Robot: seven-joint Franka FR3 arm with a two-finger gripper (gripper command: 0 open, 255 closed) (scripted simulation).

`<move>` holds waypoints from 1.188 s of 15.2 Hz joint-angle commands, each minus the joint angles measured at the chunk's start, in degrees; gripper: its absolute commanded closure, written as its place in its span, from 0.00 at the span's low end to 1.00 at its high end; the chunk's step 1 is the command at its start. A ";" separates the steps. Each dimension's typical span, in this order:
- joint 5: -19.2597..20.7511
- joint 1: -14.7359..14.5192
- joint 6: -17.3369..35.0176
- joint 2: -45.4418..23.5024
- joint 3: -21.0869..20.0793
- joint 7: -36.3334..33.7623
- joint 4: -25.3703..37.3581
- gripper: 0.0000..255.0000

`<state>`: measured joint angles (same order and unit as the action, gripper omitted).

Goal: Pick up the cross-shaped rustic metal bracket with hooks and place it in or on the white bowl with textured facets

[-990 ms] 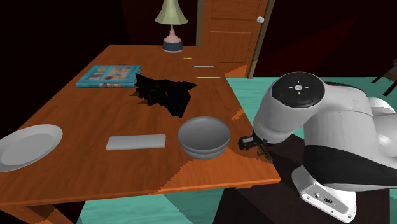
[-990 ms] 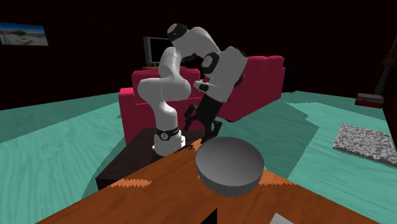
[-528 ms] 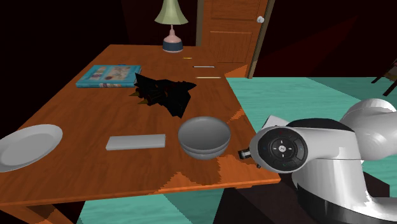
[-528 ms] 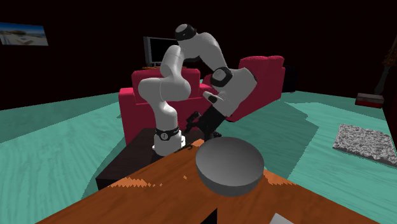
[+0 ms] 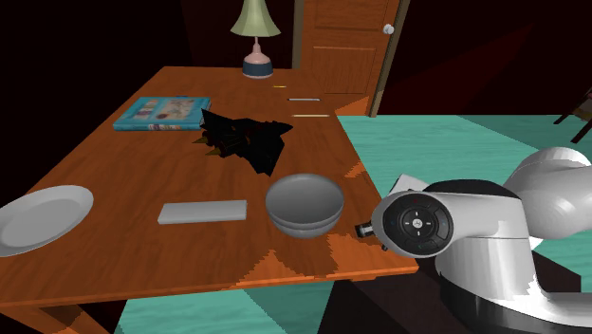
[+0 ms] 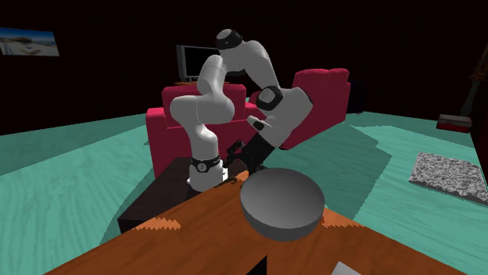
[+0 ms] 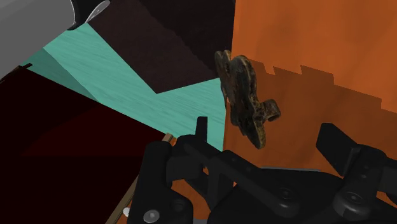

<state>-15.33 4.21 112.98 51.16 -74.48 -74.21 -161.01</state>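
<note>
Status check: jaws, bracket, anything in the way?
Jaws open, nothing held. Bracket lying at table edge, ahead between jaws, not touched. Grey bowl empty nearby; nothing between them.

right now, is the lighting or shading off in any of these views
Shoulder view: dim room, with a jagged, stair-stepped shadow edge on the table near the bowl. Second exterior view: dim, too dark to read behind the sofa. Wrist view: the bracket is clearly lit, and the same stepped shadow edge crosses the table.
</note>
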 commanded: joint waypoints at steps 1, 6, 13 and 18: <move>0.00 0.00 0.00 0.00 0.00 0.00 0.00 0.00; 0.02 -0.03 -0.09 0.03 0.05 0.01 0.05 1.00; 0.70 -1.02 -1.67 1.00 1.94 0.77 0.38 1.00; 2.51 -2.94 -5.72 3.42 6.33 2.73 1.61 1.00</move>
<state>-13.19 1.60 108.04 54.12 -68.98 -71.87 -159.66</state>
